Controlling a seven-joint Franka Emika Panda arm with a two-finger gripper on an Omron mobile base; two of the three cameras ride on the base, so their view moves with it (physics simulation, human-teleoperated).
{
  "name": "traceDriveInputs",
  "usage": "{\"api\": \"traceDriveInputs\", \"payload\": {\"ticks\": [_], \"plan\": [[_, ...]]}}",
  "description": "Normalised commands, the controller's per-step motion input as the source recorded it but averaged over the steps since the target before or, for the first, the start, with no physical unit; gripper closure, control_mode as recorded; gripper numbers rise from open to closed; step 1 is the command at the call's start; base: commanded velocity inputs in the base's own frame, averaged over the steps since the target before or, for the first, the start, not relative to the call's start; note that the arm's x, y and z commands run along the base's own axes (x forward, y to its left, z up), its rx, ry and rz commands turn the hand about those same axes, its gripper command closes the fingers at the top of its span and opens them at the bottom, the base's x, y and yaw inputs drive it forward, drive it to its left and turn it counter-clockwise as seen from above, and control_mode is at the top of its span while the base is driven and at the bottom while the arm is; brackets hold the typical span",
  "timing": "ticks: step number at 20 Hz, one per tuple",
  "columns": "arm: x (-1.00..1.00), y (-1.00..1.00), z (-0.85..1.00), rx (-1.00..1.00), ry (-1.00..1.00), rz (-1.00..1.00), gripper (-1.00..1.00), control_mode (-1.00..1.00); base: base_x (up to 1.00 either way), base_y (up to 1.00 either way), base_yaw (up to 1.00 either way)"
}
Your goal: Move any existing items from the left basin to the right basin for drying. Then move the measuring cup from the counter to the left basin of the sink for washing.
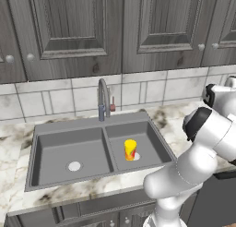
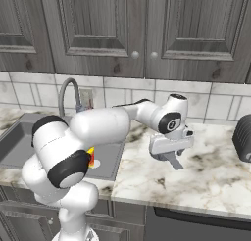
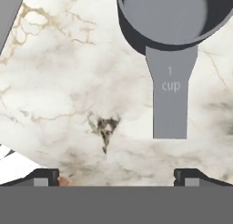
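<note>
The yellow cup [image 1: 130, 149] already stands upright in the right basin [image 1: 152, 138], near its drain, and the left basin [image 1: 55, 150] holds nothing but its own drain, so I judge the first half done. What is left is the measuring cup [image 3: 169, 18]: it sits on the marbled surface [image 3: 68, 82] to the right of the sink [image 1: 69, 124], its flat handle [image 3: 170, 93] pointing toward me. My hand [image 3: 116, 176] hangs just above it, fingers spread wide and holding nothing, not yet around the handle.
</note>
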Motion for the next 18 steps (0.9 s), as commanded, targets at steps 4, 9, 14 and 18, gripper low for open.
{"api": "traceDriveInputs", "payload": {"ticks": [4, 9, 14, 18], "plan": [[0.18, 0.00, -0.06, 0.00, 0.00, 0.03, -1.00, -1.00, 0.00, 0.00, 0.00], [0.11, 0.00, -0.08, 0.00, 0.00, 0.03, -1.00, -1.00, 0.00, 0.00, 0.00], [0.09, -0.01, -0.11, 0.00, 0.00, 0.03, -1.00, -1.00, 0.00, 0.00, 0.00], [0.04, -0.04, -0.11, 0.01, 0.00, 0.03, -1.00, -1.00, 0.00, 0.00, 0.00]]}}
